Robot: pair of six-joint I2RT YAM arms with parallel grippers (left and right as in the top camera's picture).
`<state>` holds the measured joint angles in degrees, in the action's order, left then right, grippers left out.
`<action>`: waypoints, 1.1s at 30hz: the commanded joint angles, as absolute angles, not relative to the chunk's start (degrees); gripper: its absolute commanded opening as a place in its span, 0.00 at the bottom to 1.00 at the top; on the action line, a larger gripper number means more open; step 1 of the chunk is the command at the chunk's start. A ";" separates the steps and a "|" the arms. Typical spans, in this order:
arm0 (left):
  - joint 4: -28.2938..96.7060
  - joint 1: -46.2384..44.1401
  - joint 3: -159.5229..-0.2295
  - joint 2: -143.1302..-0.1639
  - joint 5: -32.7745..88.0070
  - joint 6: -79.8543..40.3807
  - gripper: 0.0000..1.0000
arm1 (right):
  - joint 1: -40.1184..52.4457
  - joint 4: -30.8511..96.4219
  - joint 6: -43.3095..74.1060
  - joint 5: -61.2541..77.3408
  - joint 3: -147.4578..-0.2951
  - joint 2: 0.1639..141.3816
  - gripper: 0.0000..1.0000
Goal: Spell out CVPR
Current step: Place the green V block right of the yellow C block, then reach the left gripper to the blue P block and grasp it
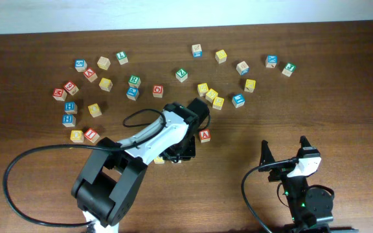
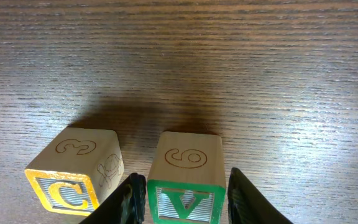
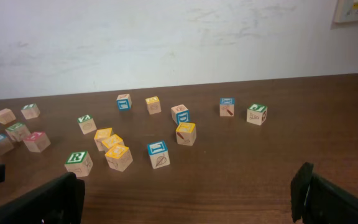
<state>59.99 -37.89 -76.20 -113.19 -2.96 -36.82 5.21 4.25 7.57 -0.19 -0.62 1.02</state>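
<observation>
— Left wrist view, checking progress: seeing C (image 2: pixel 73 180) on the bench (image 2: pixel 229 62), V (image 2: pixel 185 155) just beside it on the right, with a thin gap. Halfway?
— Judging so. P and R not yet placed.
— Lettering?
— Reading a yellow C with 3 on its side, a green V with 6 on its side.
— Left claw (image 2: pixel 184 186)?
— Straddling V; clamped or let go, cannot tell.
— Right claw (image 3: pixel 185 193)?
— Spread wide, holding nothing. Spotting a green R (image 3: pixel 78 163) ahead of it; P not made out.
</observation>
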 commanded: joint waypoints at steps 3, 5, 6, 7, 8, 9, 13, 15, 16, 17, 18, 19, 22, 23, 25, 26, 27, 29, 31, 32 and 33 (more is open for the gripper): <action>60.20 -37.78 -76.34 -113.89 -2.74 -35.46 0.39 | 4.80 4.64 7.94 -0.67 -0.32 0.73 0.98; 62.02 -37.06 -79.24 -113.89 -2.81 -34.52 0.40 | 4.80 4.64 7.94 -0.67 -0.32 0.73 0.98; 62.76 -36.56 -80.64 -113.89 -2.79 -33.69 0.40 | 4.80 4.64 7.94 -0.67 -0.32 0.73 0.98; 65.17 -35.35 -83.72 -113.89 -2.79 -33.54 0.40 | 4.80 4.64 7.94 -0.67 -0.32 0.73 0.98; 67.85 -33.76 -87.18 -113.86 -2.79 -32.99 0.40 | 4.80 4.64 7.94 -0.67 -0.32 0.73 0.98; 69.87 -32.40 -90.52 -113.89 -2.79 -30.55 0.40 | 4.80 4.64 7.94 -0.67 -0.32 0.73 0.98; 77.71 -25.50 -102.26 -113.86 -2.79 -29.87 0.45 | 4.80 4.62 7.94 -0.67 -0.32 0.73 0.98; 77.19 -21.17 -102.26 -113.89 -2.72 -29.91 0.53 | 4.80 4.64 7.94 -0.67 -0.32 0.73 0.98; 76.36 -18.28 -102.26 -113.89 -2.74 -31.35 0.53 | 4.80 4.64 7.94 -0.67 -0.32 0.73 0.98; 75.64 -16.27 -102.26 -113.89 -2.72 -32.77 0.56 | 4.80 4.64 7.94 -0.67 -0.32 0.73 0.98; 74.78 -14.26 -102.26 -113.89 -2.72 -34.79 0.59 | 4.80 4.64 7.94 -0.67 -0.32 0.73 0.98; 73.49 -12.75 -102.15 -113.89 -2.74 -35.81 0.82 | 4.80 4.64 7.94 -0.67 -0.32 0.73 0.98; 65.80 -10.94 -102.08 -113.89 -2.76 -35.79 1.00 | 4.80 4.64 7.94 -0.67 -0.32 0.73 0.98; 62.17 -10.96 -102.06 -113.89 -2.74 -35.88 0.94 | 4.80 4.64 7.94 -0.67 -0.32 0.73 0.98; 56.71 -10.96 -102.04 -114.52 -5.67 -39.90 0.88 | 4.80 4.64 7.92 -0.67 -0.32 0.73 0.98; 55.68 -10.96 -102.04 -115.31 -7.68 -41.36 0.87 | 4.80 4.64 7.94 -0.67 -0.32 0.73 0.98; 55.07 -10.96 -102.04 -116.51 -9.74 -43.13 0.86 | 4.80 4.64 7.94 -0.67 -0.32 0.73 0.98; 52.45 -10.96 -102.04 -119.74 -10.98 -44.34 0.84 | 4.80 4.64 7.94 -0.67 -0.32 0.73 0.98; 48.16 -10.94 -102.04 -123.39 -10.98 -44.31 0.73 | 4.80 4.64 7.92 -0.67 -0.32 0.73 0.99; 47.46 -10.94 -102.04 -124.49 -11.00 -44.34 0.73 | 4.80 4.64 7.94 -0.67 -0.32 0.73 0.99; 46.17 -10.96 -102.04 -126.43 -11.03 -44.34 0.71 | 4.80 4.64 7.94 -0.67 -0.32 0.73 0.98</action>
<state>47.81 -11.22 -101.60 -123.00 -9.72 -43.42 5.21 4.25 7.57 -0.19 -0.62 1.02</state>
